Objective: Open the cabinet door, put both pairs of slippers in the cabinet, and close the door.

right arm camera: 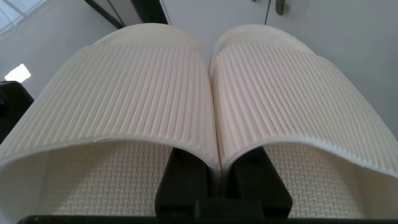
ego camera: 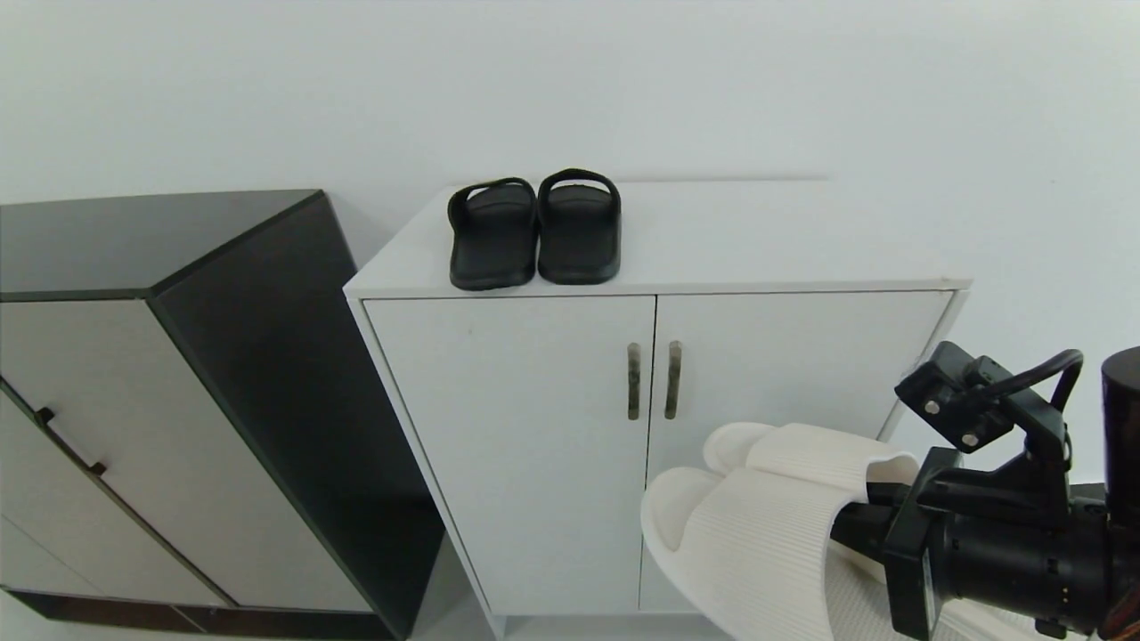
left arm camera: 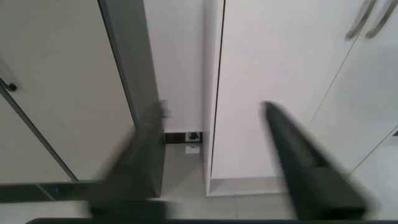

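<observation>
So the right gripper point(ego camera: 859, 525), lower right of the frame, is clamped on the white slippers point(ego camera: 757, 507), holding the pair right in front of the white cabinet point(ego camera: 517, 427). Both its doors are shut. The black slippers point(ego camera: 534, 231) sit side by side on top, upper middle. The left gripper point(left arm camera: 224, 171) has its fingers spread apart.

Blurred left gripper point(left arm camera: 211, 109), seemingly spread wide, facing closed white cabinet point(left arm camera: 280, 68).

The right gripper point(ego camera: 859, 525) is sitting low at the right, its fingers point(right arm camera: 181, 183) clamping the white slippers point(ego camera: 757, 525) together. The left gripper point(left arm camera: 224, 168) is hanging with blurred fingers point(left arm camera: 305, 168), seemingly spread apart.
</observation>
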You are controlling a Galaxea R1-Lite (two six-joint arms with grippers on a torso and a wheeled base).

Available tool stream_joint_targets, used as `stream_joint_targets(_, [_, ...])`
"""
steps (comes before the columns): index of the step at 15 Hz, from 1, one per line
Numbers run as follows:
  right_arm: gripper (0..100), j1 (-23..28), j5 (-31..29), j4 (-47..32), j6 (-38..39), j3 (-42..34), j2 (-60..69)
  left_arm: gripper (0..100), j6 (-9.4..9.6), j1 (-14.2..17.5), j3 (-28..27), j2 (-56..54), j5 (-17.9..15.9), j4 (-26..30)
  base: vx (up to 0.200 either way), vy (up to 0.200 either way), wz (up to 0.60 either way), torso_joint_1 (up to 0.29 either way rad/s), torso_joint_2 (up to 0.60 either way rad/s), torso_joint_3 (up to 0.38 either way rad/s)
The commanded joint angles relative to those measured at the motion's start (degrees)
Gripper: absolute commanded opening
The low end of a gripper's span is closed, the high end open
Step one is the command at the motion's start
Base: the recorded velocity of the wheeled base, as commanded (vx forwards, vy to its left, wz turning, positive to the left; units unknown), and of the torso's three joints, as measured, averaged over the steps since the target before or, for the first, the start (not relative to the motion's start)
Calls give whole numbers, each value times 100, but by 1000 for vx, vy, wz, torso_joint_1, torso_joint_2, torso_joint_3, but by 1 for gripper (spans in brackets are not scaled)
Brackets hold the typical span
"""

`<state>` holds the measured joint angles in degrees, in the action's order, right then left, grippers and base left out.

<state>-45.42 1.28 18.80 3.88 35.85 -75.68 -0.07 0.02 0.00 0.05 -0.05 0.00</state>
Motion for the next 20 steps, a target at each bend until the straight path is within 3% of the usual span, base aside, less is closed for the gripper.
stream_joint_targets(1, [0,-2,4,10,8,1,-96,100,-10,-2,0,4,5,-9,0,0,0,-163,491,320])
stream_joint_targets(7, [0,-2,4,63,-1,-43,-61,100,-1,-2,0,4,-4,-9,0,0,0,-134,468,330])
stream_joint_targets(9, [0,-2,-5,89,-1,-70,-52,100,104,6,0,4,-101,0,0,0,0,-103,461,356])
stream_joint_targets(14, [0,77,-5,98,8,-96,-96,100,148,-2,-18,-5,-65,0,0,0,0,-52,443,390])
stream_joint_targets(15, [0,77,-5,98,-1,-114,-105,100,209,-2,-220,65,-118,-18,0,0,0,-22,256,246])
stream_joint_targets(16, [0,69,-5,89,-1,-114,-105,100,183,-29,-844,496,-241,26,0,0,0,2,154,144])
stream_joint_targets(17, [0,69,-5,98,-1,-114,-105,100,130,-55,-1336,1103,-566,18,0,0,0,-2,95,76])
stream_joint_targets(18, [0,69,-5,98,-10,-114,-140,100,139,-82,-1670,1779,-1103,-9,0,0,0,0,0,0])
stream_joint_targets(20, [0,69,-14,150,-186,-184,-131,100,130,-99,-2092,3194,-2623,-299,0,0,0,0,0,0])
